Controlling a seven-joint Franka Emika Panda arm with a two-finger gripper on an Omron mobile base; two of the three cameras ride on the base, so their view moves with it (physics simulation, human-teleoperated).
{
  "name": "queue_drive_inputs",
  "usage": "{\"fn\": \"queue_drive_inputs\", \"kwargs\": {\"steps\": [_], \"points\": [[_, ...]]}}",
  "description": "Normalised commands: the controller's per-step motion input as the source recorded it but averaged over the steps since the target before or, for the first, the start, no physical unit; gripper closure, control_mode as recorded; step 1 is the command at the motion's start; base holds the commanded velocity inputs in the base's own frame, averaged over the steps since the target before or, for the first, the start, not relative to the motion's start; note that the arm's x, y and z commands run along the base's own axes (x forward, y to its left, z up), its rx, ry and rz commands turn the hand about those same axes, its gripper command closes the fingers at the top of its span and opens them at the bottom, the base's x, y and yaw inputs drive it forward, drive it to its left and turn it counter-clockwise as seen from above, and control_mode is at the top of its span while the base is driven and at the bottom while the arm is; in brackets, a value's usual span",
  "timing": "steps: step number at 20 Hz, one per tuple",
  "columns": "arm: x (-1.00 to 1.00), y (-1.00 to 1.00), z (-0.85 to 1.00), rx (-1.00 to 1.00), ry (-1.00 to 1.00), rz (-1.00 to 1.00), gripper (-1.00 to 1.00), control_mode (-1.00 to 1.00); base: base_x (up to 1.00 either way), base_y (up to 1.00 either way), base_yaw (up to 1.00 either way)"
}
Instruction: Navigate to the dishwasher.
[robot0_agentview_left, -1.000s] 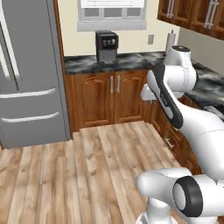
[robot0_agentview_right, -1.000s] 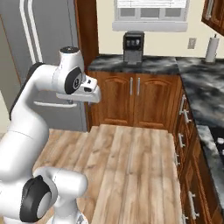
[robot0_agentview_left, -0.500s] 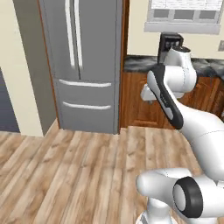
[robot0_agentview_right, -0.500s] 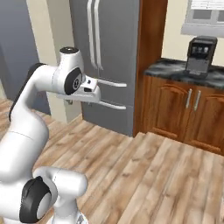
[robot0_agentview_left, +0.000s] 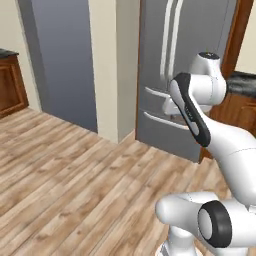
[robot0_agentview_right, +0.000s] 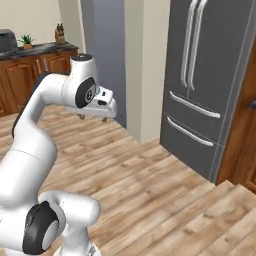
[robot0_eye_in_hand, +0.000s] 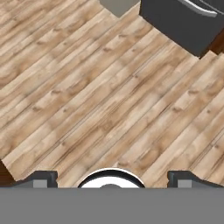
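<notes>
Nearest, the gripper (robot0_eye_in_hand: 112, 177) hangs over bare wood floor (robot0_eye_in_hand: 87, 96), its tips spread apart and empty, the arm folded high. Beyond stands the grey fridge (robot0_agentview_right: 210, 85), with a wooden bench (robot0_agentview_right: 35, 50) far left. The dishwasher isn't visible; its rigid front presumably needs approaching, no grasp.

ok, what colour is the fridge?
Grey, with lighter silver handles. The fridge shows best in the right base view.

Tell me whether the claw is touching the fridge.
Apart. In the hand view the claw hangs open over bare wood floor, and the fridge sits well beyond its fingertips.
</notes>
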Motion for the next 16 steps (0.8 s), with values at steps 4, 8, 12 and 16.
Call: {"fn": "queue_drive_inputs", "kwargs": {"steps": [4,8,12,16], "points": [[0.00,0.00,0.00,0.00,0.00,0.00,-1.00,1.00,0.44,0.00,0.72],[0.00,0.00,0.00,0.00,0.00,0.00,-1.00,1.00,0.53,0.00,0.70],[0.00,0.00,0.00,0.00,0.00,0.00,-1.00,1.00,0.52,0.00,0.70],[0.00,0.00,0.00,0.00,0.00,0.00,-1.00,1.00,0.74,0.00,0.64]]}}
